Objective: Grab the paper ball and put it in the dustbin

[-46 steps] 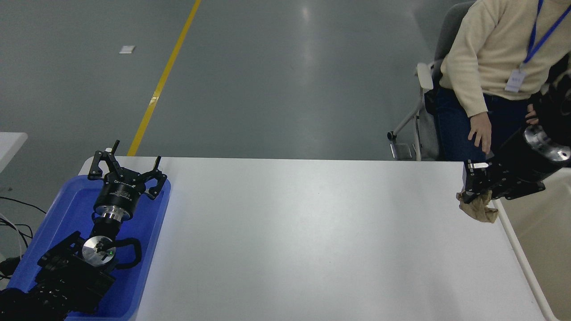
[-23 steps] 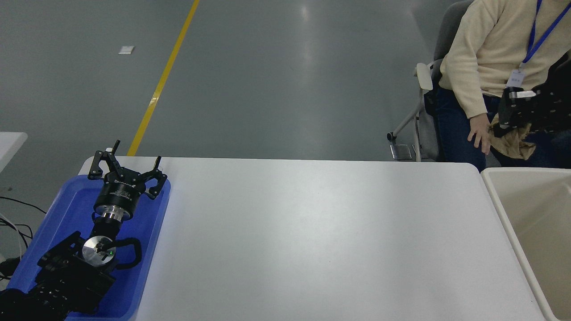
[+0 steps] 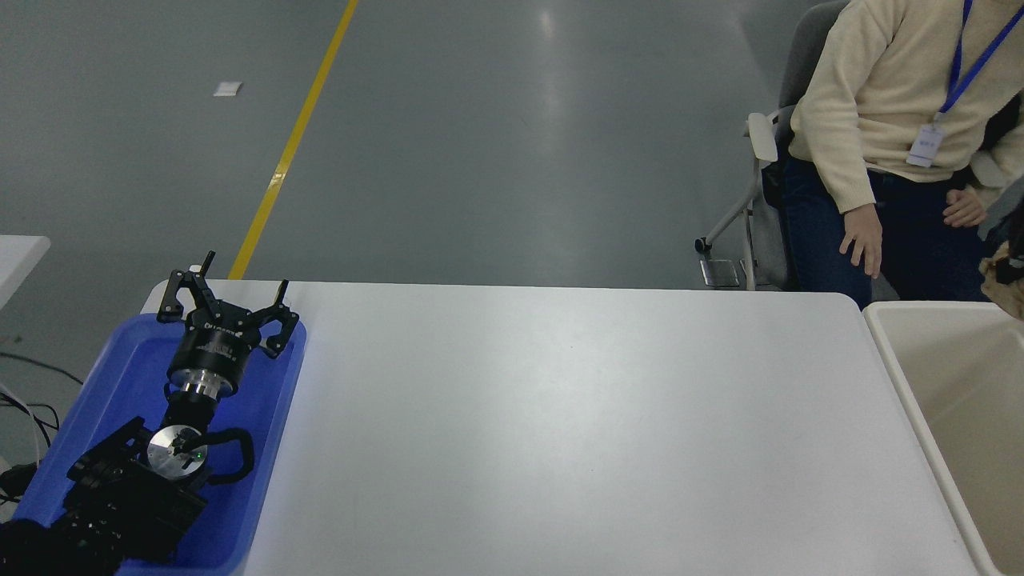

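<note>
In the head view the right gripper (image 3: 1014, 254) is almost wholly past the picture's right edge; only a blurred grey-black sliver of it shows there, so how far its jaws stand open cannot be told. Directly under that sliver, touching it, hangs a tan crumpled lump, the paper ball (image 3: 1006, 286), itself cut by the frame edge; it seems to be carried by the gripper, though the grip itself is hidden. Below the gripper and the ball lies the dustbin (image 3: 896, 362), its cream rim and beige inner walls open upward, its far rim just under the ball. To the gripper's left and beyond it a seated person's hand (image 3: 862, 238) hangs near the table's far corner, apart from the ball. Far off to the gripper's left, the left gripper (image 3: 226, 302) is parked with fingers spread and empty over a blue tray (image 3: 120, 376) on the white table (image 3: 560, 424). The step in hand looks like the carry over the bin. The next move calls for centring over the bin's mouth, clear of the rim, then letting go.
</note>
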